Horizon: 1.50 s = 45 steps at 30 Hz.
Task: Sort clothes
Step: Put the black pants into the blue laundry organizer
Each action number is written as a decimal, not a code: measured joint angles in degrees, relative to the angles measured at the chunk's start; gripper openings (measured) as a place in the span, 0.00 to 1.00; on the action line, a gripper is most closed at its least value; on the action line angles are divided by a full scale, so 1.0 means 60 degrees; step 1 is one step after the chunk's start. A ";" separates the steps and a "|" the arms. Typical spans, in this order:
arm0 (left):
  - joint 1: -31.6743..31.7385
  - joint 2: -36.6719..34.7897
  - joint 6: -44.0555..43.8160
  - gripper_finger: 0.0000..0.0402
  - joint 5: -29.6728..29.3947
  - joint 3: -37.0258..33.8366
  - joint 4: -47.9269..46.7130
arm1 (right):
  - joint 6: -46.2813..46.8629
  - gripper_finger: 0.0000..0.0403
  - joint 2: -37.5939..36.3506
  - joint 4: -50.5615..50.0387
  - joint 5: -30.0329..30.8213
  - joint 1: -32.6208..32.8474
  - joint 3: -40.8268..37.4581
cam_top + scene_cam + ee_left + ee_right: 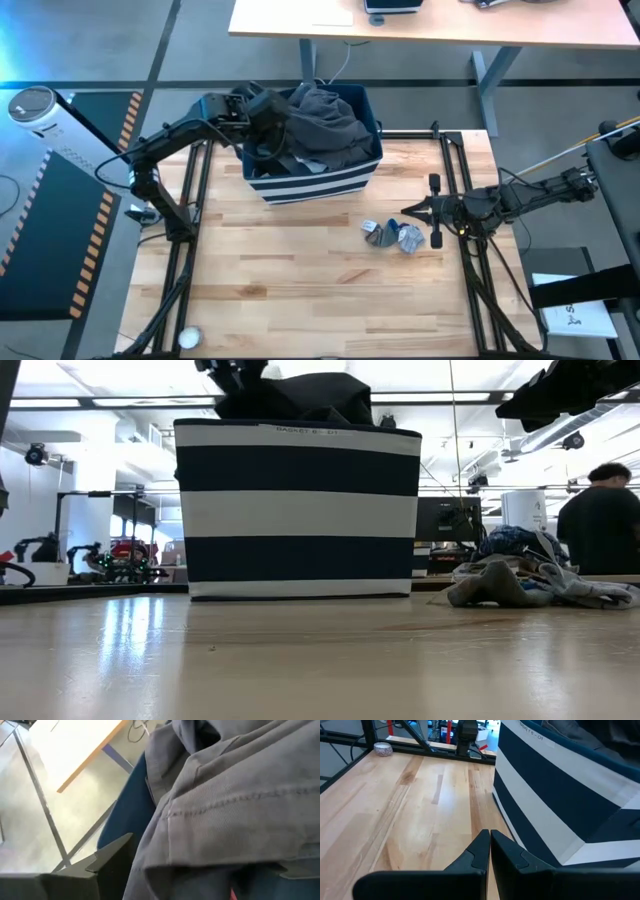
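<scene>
Clothes heaped in two spots: dark charcoal garment [325, 120] mounded high over the rim of the navy striped bin [310, 182] near the table's far edge, around its middle; small blue and grey pieces [392, 235] crumpled in a loose clump on the bare table [300, 290] just in front of the bin's right corner. Soft, limp, light stuff all round; likely to drape, stretch and trail rather than lift as one piece, so best pinched at a thick fold or stitched hem, where layers bunch and the weave gives purchase. Seamed hem of the charcoal cloth plainly on offer in the left wrist view, filling it close up. Left gripper [262, 112] pressed into the charcoal heap at the bin's left rim, fingers part-buried in the folds; whether clamped on cloth or merely among it, impossible to tell. Right gripper [412, 212] low over the table toward its right edge, just beside the small clump, fingers pressed together, holding nothing.
</scene>
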 joint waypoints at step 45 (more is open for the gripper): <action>0.0087 0.0542 0.3666 0.00 0.3513 -0.3401 0.7529 | -0.0004 0.00 0.0000 -0.0038 0.0000 0.0000 -0.0011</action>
